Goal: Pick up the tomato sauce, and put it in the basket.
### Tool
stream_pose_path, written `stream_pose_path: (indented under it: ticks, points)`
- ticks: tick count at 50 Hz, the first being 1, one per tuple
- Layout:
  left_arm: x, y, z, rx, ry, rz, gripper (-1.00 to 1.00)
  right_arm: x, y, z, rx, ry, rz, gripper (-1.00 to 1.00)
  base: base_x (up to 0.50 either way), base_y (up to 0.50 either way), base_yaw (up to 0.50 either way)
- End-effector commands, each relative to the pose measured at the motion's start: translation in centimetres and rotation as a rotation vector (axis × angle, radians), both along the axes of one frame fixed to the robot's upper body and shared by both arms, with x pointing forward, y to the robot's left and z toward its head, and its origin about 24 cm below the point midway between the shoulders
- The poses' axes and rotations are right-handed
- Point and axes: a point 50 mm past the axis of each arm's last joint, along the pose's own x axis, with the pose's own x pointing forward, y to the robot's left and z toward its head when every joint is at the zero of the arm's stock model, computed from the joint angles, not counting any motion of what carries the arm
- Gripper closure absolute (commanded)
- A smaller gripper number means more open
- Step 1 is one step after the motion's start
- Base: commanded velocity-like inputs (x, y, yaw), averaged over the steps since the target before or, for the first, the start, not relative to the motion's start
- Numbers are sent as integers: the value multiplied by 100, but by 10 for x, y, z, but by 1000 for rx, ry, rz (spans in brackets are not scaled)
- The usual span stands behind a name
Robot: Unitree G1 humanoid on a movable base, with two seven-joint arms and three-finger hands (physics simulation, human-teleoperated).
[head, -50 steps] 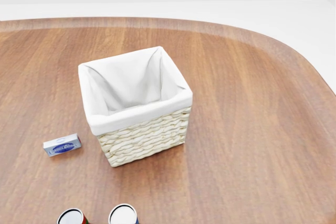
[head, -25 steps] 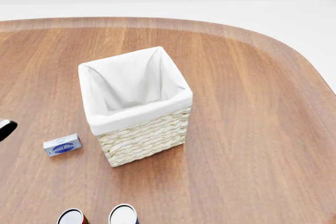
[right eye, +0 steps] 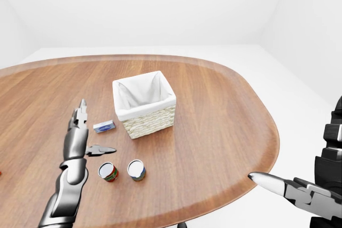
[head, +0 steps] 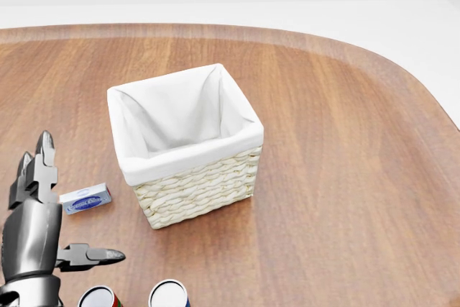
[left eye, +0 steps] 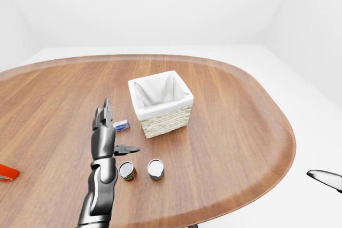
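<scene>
Left-eye view: wicker basket (left eye: 161,103) with white liner on the wooden table (left eye: 235,126). Below it, two upright cans: red tomato sauce can (left eye: 127,171), and a blue-banded can (left eye: 155,168) to its right. Small blue box (left eye: 121,125) left of the basket. Left hand (left eye: 107,137), fingers spread and released, just left of the tomato sauce can.

Head view: basket central, cans cropped below it.

Right-eye view: right hand (right eye: 312,188) well right of the basket, off the table, fingers released, empty.

We can read no text — the small blue-and-white box (head: 85,198) left of the basket (head: 194,192) bears a label, too blurred.
</scene>
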Motion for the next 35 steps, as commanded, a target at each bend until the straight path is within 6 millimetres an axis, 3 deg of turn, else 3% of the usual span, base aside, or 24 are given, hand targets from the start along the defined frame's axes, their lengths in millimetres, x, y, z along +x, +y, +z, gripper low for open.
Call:
stream_pose_path:
  ticks: [1, 12, 35]
  points:
    - [-7, -13, -38, 213, 199, -103, -100, 0, 0, 0, 1, 1, 0, -100, 0, 0, 0]
    - [-19, -23, -59, 204, 346, -196, -100, 0, -1, 1, 2, 1, -1, -100, 0, 0, 0]
    - [-28, -23, -81, 266, 453, -216, -100, 0, -1, 0, 3, 2, -5, -100, 0, 0, 0]
